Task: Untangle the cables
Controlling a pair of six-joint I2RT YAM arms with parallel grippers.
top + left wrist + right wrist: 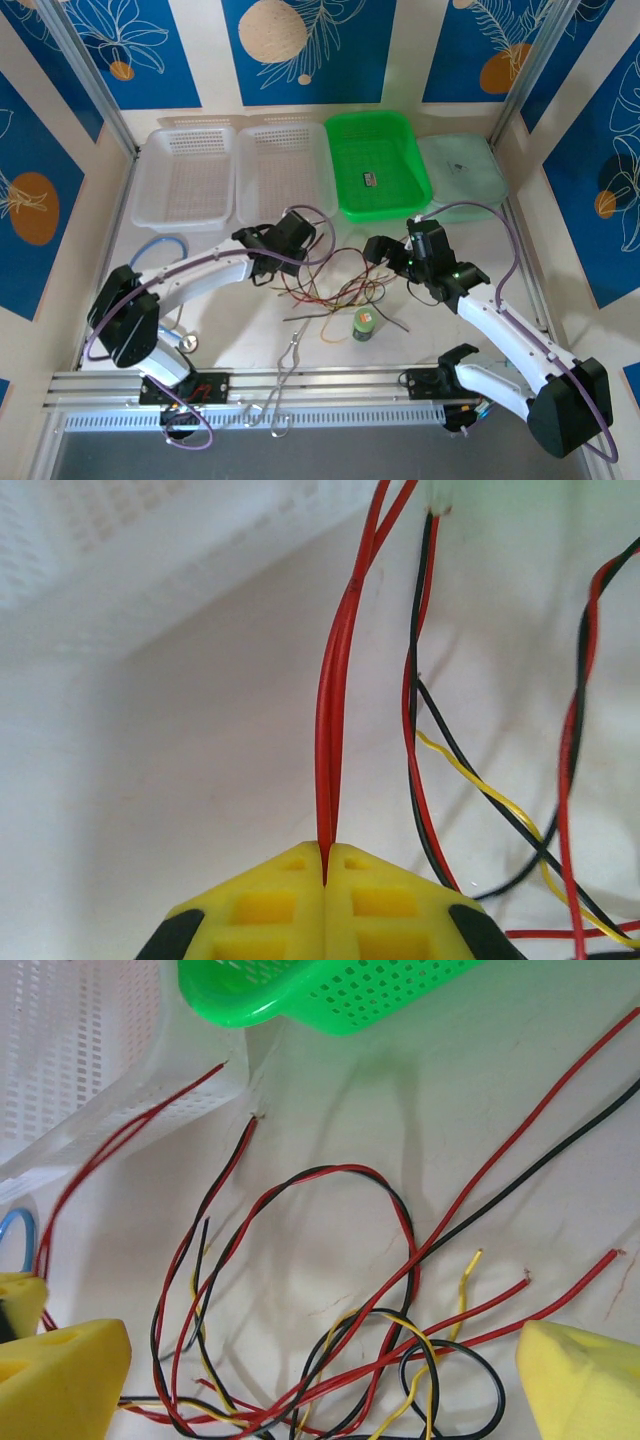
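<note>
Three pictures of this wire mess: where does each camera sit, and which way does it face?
Top external: above and behind, looking down on the table, the cables, left arm and right arm.
Left wrist: on that arm, looking past its shut left pincer, which pinches a red cable.
Right wrist: on the right arm, looking down through the open right pincer at the cables.
Shared: both wrist views show the white basket and cables.
</note>
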